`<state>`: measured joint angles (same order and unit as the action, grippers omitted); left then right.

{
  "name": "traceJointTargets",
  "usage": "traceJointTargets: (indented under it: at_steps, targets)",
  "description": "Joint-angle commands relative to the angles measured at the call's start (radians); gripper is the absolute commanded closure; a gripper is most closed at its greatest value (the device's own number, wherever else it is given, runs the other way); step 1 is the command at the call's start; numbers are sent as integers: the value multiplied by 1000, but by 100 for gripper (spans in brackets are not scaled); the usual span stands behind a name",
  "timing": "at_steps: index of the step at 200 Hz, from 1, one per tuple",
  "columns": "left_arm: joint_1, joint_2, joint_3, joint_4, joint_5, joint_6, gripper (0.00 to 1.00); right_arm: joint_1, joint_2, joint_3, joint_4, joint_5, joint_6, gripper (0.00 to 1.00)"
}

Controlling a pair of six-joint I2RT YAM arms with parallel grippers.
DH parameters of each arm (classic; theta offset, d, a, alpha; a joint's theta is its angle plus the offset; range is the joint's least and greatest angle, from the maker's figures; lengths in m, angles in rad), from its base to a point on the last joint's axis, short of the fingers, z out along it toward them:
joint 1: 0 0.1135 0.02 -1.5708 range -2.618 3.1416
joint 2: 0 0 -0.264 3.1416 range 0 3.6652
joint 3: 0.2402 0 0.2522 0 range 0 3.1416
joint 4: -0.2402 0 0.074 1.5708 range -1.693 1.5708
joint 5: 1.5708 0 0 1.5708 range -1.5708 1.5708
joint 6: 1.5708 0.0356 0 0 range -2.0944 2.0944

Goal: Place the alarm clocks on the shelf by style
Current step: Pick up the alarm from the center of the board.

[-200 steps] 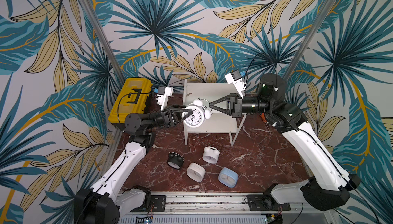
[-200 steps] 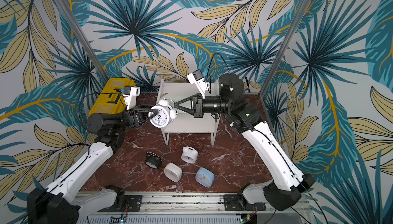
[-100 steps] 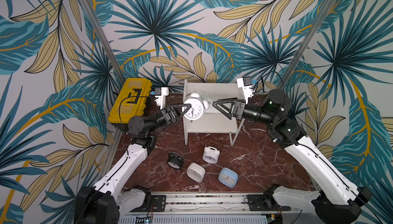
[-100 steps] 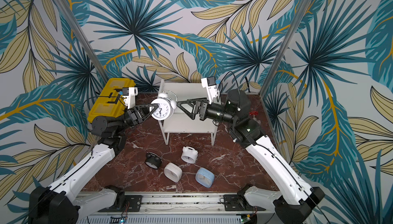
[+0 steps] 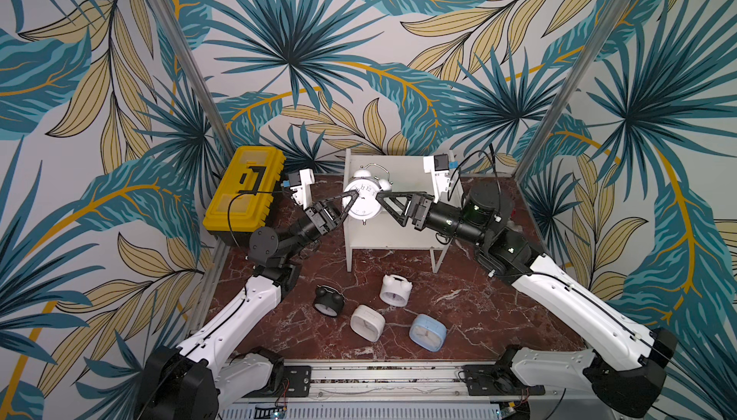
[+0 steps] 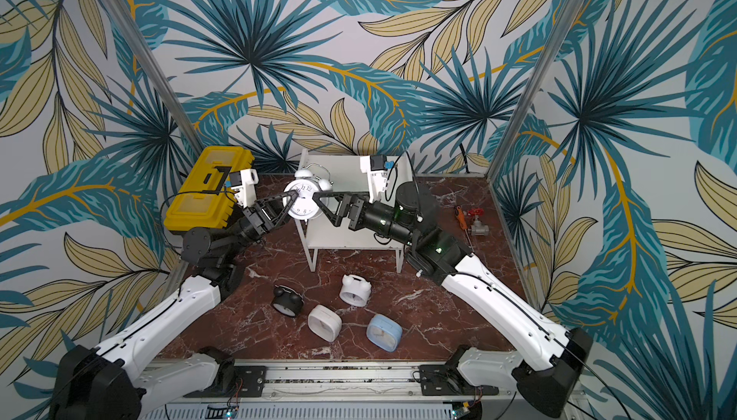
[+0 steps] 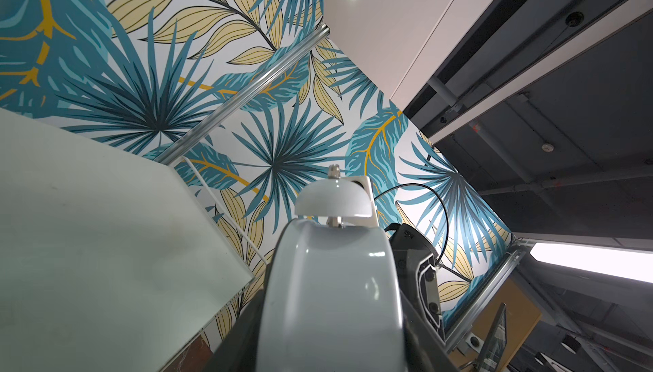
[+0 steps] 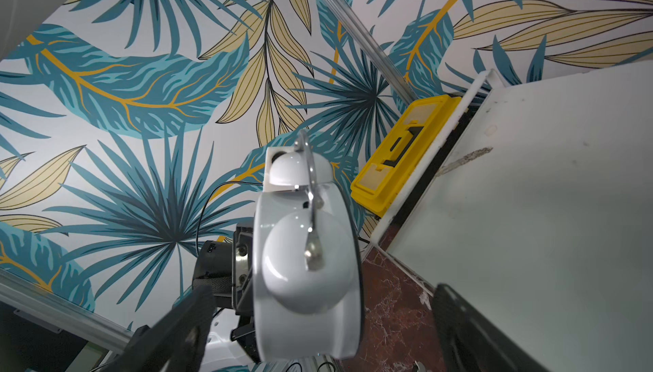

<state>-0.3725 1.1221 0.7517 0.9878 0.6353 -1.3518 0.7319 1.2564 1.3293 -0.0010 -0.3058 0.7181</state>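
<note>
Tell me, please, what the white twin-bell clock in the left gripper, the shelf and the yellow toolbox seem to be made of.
The white twin-bell clock looks like glossy enamelled metal: sharp highlights, chromed handle. The shelf seems matte white painted board, scuffed; wood or laminate unclear. The yellow toolbox looks like moulded plastic, with a black latch and translucent lid panels.
</note>
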Motion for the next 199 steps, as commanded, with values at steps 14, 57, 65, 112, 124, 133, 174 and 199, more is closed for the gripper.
traceJointTargets:
  at_steps: [14, 57, 65, 112, 124, 133, 174, 199]
  targets:
    - [-23, -7, -17, 75, -37, 3, 57, 30, 35, 60, -24, 2, -55, 22]
    - [-24, -9, -20, 47, -37, 18, 57, 35, 22, 62, -43, -12, -75, 60]
    - [-24, -8, -19, 41, -33, 22, 57, 34, 16, 68, -61, -12, -86, 70]
    - [-23, -15, 40, -116, 82, 100, 8, 9, 19, 217, -322, -139, -249, 87]
    - [-23, -22, 74, -183, 151, 140, 3, -22, 36, 288, -419, -247, -300, 88]
    - [-22, -26, 102, -218, 217, 165, 3, -56, 50, 334, -491, -327, -334, 89]
    - [-11, -69, 183, -432, 317, 291, 2, -229, 77, 418, -615, -588, -355, 92]
    - [-11, -69, 197, -456, 340, 309, 2, -238, 98, 452, -663, -627, -384, 92]
